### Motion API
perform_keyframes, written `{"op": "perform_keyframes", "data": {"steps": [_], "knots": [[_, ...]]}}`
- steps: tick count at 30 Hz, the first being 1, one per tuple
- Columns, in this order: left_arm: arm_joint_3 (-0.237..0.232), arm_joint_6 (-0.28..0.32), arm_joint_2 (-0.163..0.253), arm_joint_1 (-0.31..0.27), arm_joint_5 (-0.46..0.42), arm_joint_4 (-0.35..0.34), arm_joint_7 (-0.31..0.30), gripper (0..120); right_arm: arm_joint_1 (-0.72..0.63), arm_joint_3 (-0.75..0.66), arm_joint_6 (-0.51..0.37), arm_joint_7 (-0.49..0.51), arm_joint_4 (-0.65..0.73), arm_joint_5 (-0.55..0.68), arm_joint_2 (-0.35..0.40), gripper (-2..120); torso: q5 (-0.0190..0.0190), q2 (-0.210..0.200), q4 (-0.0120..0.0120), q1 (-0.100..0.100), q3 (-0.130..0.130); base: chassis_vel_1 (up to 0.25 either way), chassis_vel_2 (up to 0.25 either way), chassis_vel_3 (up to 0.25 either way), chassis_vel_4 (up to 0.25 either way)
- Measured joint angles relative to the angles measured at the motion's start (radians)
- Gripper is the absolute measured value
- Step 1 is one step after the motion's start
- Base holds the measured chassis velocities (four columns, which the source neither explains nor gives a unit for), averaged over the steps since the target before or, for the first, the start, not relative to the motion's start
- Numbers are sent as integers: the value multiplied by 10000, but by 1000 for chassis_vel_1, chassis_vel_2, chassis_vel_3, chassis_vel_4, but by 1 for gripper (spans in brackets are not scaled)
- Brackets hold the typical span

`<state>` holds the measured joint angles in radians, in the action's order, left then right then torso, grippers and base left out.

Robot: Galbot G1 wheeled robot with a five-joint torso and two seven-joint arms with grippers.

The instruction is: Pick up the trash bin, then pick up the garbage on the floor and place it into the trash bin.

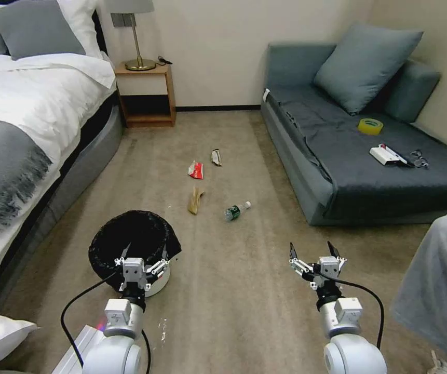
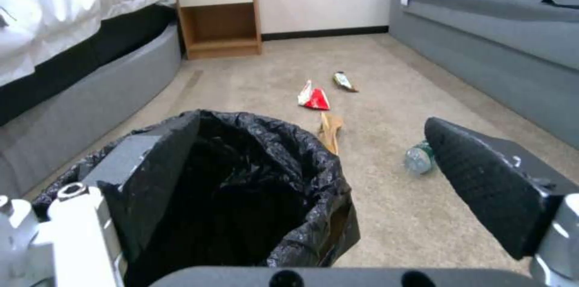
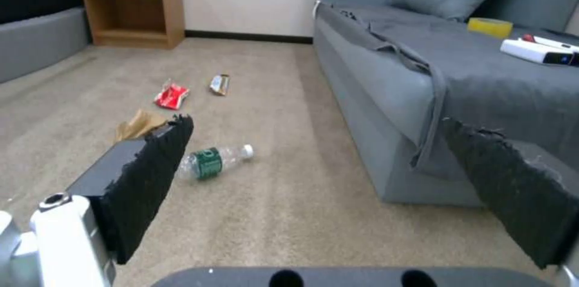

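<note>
Lower left of the head view, your left end effector (image 1: 144,253) hovers above the near side of the round white, black-bagged trash bin (image 1: 132,244), wide open, gripping nothing. Move to the bin's left side and down to the rim next. Right end effector (image 1: 312,253) gapes empty; four litter pieces (image 1: 196,170) lie mid-frame beyond.

A bedroom, hotel-like.
White-sheeted bed (image 1: 21,104), wooden nightstand (image 1: 145,93) with brass lamp (image 1: 137,36), grey fabric sofa (image 1: 358,150), beige carpet (image 1: 233,291).

Trash bin (image 1: 135,244) stands on the floor left of centre, bed (image 1: 21,130) left, sofa (image 1: 358,150) right, garbage (image 1: 196,200) beyond it.
</note>
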<state>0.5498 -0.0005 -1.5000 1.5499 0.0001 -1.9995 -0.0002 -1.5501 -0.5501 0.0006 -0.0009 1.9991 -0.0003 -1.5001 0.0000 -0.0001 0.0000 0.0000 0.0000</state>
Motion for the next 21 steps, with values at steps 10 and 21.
{"op": "perform_keyframes", "data": {"steps": [10,21], "knots": [[1,5,0,-1,-1,-6,1,100,0,0,-6,7,6,3,0,100,0,0,0,0,0,0,0,0,0],[1,6,0,0,-1,-6,1,100,0,0,-7,9,10,4,1,100,0,0,0,0,0,0,0,0,0]]}}
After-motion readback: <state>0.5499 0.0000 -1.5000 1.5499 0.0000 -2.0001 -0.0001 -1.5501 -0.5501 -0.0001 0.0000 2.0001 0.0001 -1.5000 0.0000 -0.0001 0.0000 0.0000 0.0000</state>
